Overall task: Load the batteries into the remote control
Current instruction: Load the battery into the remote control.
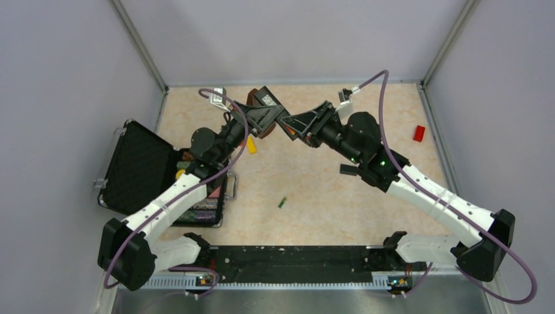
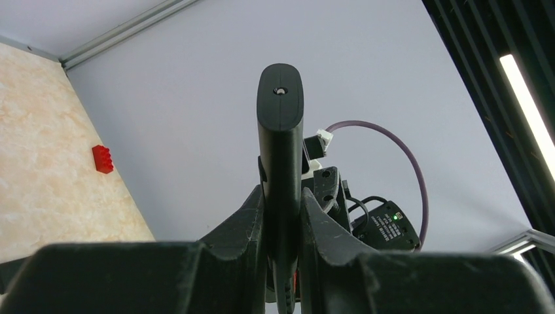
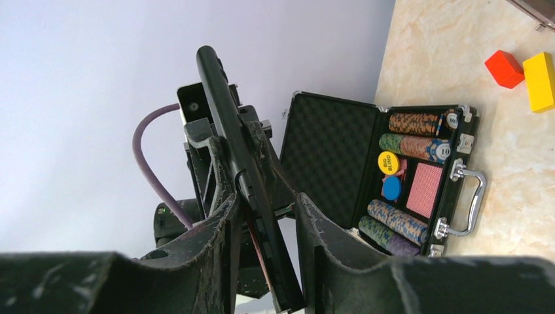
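The remote control [image 2: 280, 150] is a slim black bar held edge-on in the air at the back middle of the table. My left gripper [image 2: 283, 196] is shut on it, both fingers pressed against its sides. My right gripper [image 3: 265, 199] faces it from the other side, jaws open around the same remote [image 3: 230, 124]; its left finger touches the remote and a gap shows at its right finger. In the top view the two grippers meet tip to tip [image 1: 286, 124]. One small green battery [image 1: 283, 203] lies on the table mid-front. The other battery is not visible.
An open black case [image 1: 141, 167] with poker chips [image 3: 419, 176] lies at the left. A small black piece [image 1: 349, 171] lies under the right arm. A red block [image 1: 419, 133] sits far right, a yellow block [image 1: 251, 145] and a brown metronome [image 1: 250, 99] near the left gripper.
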Robot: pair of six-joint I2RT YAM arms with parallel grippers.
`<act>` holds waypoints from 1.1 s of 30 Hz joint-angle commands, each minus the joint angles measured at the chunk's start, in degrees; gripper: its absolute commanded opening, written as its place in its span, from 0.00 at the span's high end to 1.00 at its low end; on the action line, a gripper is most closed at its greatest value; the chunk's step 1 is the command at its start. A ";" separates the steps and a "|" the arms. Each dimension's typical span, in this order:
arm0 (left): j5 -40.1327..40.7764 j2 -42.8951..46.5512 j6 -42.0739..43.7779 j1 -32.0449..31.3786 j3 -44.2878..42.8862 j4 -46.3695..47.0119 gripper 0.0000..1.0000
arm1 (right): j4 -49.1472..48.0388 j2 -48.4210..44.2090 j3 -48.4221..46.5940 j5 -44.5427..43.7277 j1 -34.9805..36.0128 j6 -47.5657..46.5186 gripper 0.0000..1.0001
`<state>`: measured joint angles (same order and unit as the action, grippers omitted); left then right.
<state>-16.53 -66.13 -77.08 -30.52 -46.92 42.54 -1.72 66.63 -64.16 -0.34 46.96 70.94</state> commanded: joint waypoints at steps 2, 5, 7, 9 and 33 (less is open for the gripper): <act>2.05 1.40 0.40 -0.17 -2.02 4.00 1.00 | -1.84 -1.44 0.17 0.01 -0.48 -0.63 0.73; 3.14 2.03 0.04 -0.19 -2.59 1.31 1.00 | -0.18 -1.06 -0.56 0.03 -0.52 -1.70 0.73; 2.85 2.06 0.81 -0.19 -3.22 0.43 1.00 | 0.78 -0.76 -0.89 1.74 -0.52 -2.47 0.74; 2.70 1.97 0.98 -0.19 -3.48 -0.50 1.00 | 1.02 -0.71 -0.72 2.37 -0.62 -2.83 0.75; 14.35 12.71 27.71 3.89 -1.56 -35.52 1.00 | 29.65 -2.95 -1.20 -5.18 -6.09 -11.56 0.28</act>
<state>-9.82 -57.17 -62.78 -26.96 -46.50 20.32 11.29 61.67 -64.18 0.40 41.43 64.82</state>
